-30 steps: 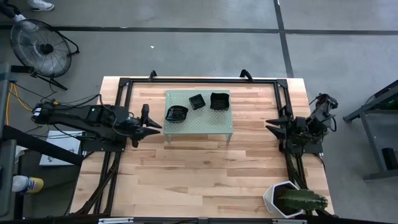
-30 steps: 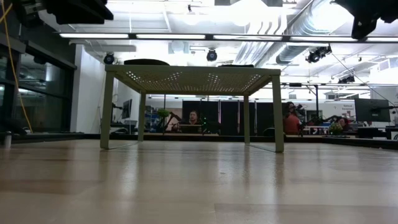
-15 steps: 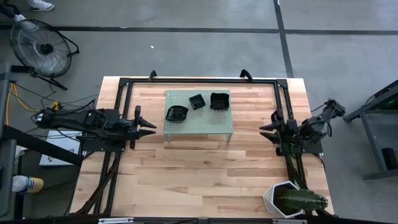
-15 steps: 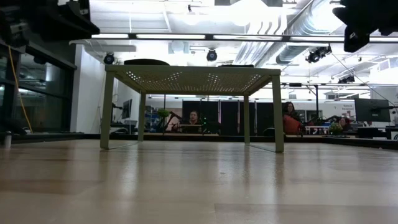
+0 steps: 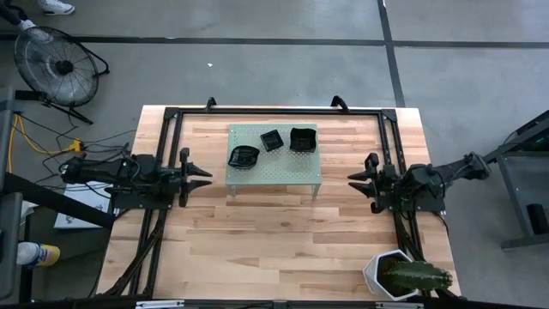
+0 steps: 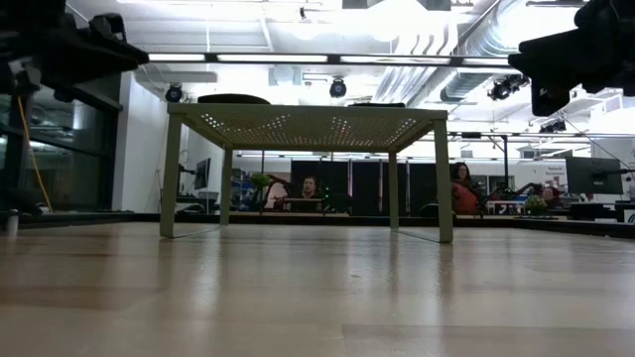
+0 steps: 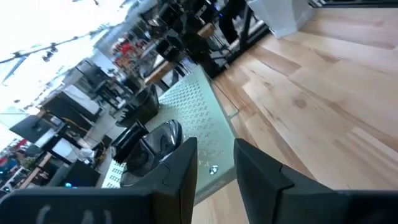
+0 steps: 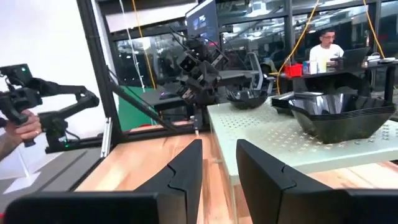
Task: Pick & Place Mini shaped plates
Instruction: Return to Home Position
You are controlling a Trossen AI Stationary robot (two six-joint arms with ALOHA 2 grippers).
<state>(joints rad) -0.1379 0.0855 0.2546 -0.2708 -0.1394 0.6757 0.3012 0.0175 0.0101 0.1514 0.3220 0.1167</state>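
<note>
Three stacks of glossy black mini plates stand on a pale green perforated stand (image 5: pixel 274 167) at the table's far middle: a rounded stack (image 5: pixel 243 157), a small square stack (image 5: pixel 272 140) and a larger square stack (image 5: pixel 302 139). My left gripper (image 5: pixel 206 175) is open and empty, left of the stand and pointing at it. My right gripper (image 5: pixel 353 183) is open and empty, right of the stand and pointing at it. The left wrist view shows the rounded stack (image 7: pixel 149 146) beyond my left gripper (image 7: pixel 216 168). The right wrist view shows the larger square stack (image 8: pixel 339 115) beyond my right gripper (image 8: pixel 219 168).
A white hexagonal pot (image 5: pixel 384 273) with a cactus (image 5: pixel 418 277) stands at the table's near right corner. A black frame (image 5: pixel 274 112) runs along the far and side edges. Bare wood lies in front of the stand (image 6: pixel 308 124). A person's hand (image 8: pixel 15 127) shows beyond the table.
Both arms have come down from high above the table. My right gripper has gone toward the stand and now points level at it. My left gripper has drawn back a little toward the table's left edge. The plates have stayed still.
</note>
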